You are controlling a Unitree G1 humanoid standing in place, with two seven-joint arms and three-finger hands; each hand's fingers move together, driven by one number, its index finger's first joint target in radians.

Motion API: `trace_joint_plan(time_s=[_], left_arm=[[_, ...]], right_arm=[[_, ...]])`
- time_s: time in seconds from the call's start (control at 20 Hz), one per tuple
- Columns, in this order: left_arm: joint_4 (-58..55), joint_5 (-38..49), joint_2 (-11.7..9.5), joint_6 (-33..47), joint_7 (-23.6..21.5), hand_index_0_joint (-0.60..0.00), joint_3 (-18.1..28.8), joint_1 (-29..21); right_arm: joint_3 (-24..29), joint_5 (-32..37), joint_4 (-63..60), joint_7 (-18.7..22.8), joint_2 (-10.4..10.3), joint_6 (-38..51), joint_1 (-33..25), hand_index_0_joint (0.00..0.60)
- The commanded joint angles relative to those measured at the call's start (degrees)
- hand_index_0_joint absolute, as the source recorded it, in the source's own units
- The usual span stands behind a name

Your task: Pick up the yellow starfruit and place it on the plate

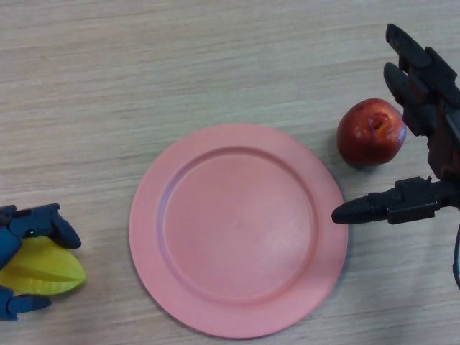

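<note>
The yellow starfruit (42, 269) lies at the lower left edge of the head view, left of the pink plate (237, 228). My left hand (39, 224) comes in from the left edge. One finger curls over the top of the fruit and another (21, 303) sits under it, pinching it. Whether the fruit is off the table I cannot tell. The plate holds nothing. My right hand (435, 122) is at the right edge, open, with its fingers straight and its thumb (374, 208) pointing at the plate's rim.
A red apple (371, 133) rests on the wooden table (144, 65) just right of the plate, between the right hand's fingers and thumb, and it touches neither.
</note>
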State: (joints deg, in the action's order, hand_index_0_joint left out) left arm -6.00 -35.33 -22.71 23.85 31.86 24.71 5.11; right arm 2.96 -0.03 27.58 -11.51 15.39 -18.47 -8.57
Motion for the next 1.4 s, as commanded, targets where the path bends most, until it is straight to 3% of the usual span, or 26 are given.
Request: trace_joint_plan(time_s=[0.05,0.1,0.25,0.35,0.4,0.5,0.65,0.75,0.85,0.95,1.05,1.1,1.15,1.3,1.35,1.4], left_arm=[[-2.8,5.4,-4.1,2.2,2.7,-0.600,3.0,-0.8],[-3.8,8.0,-4.6,1.8,3.7,-0.600,4.1,-1.6],[-5.2,11.3,-6.8,3.1,0.5,-0.600,5.7,-5.3],[-5.8,9.2,-7.7,6.8,-5.0,-0.600,4.6,-7.8],[-5.6,6.8,-8.1,9.8,-10.3,-0.600,3.7,-9.8],[-6.6,4.0,-7.6,9.5,-17.2,-0.600,-0.1,-12.5],[-8.2,2.7,-4.8,7.4,-19.9,-0.600,-7.7,-14.7],[-6.4,-2.8,-3.0,10.1,-22.9,-0.600,-12.4,-15.6],[-4.8,-1.4,-1.5,10.5,-20.4,-0.600,-15.5,-15.9],[-1.1,-6.9,-1.2,13.7,-22.3,-0.600,-16.7,-16.6],[-0.2,-1.9,-1.9,13.2,-10.3,-0.600,-19.1,-15.7],[-0.9,1.7,-1.0,11.1,-2.9,-0.600,-19.7,-15.2],[-1.0,2.4,-0.3,10.0,-0.4,-0.600,-20.0,-15.3],[3.6,-0.9,1.3,13.0,-6.1,-0.600,-20.8,-19.1],[3.3,-0.1,1.7,11.8,-6.7,-0.551,-20.7,-19.3],[3.1,0.5,1.8,11.2,-7.3,-0.402,-20.7,-19.4]], right_arm=[[3.4,1.0,3.1,2.1,1.4,7.7,-2.2,0.000],[3.4,1.2,3.0,2.2,1.3,7.6,-2.6,0.000],[2.9,0.5,1.8,2.1,1.3,9.2,-2.9,0.000],[2.7,0.2,1.0,2.9,1.0,10.5,-3.0,0.000],[2.7,0.0,1.3,3.0,1.0,10.2,-3.1,0.000],[2.6,-0.5,1.5,3.4,1.0,10.5,-3.0,0.000],[2.7,-0.5,2.1,3.1,1.1,10.3,-2.8,0.000],[2.8,-0.1,2.5,2.8,1.0,10.2,-2.6,0.000],[3.0,0.2,2.2,2.7,1.1,10.1,-2.9,0.000],[3.3,0.4,1.9,3.0,1.3,10.0,-3.2,0.000],[3.4,0.1,1.9,3.2,1.4,10.0,-3.1,0.000],[3.6,0.1,1.8,3.4,1.5,10.0,-3.2,0.000],[3.7,0.1,1.7,3.6,1.4,10.3,-3.1,0.000],[3.8,-0.6,1.3,4.0,1.5,11.1,-2.6,0.000],[3.9,-0.6,1.4,4.0,1.5,11.1,-2.6,0.000],[3.9,-0.6,1.5,4.0,1.6,11.0,-2.6,0.000]])
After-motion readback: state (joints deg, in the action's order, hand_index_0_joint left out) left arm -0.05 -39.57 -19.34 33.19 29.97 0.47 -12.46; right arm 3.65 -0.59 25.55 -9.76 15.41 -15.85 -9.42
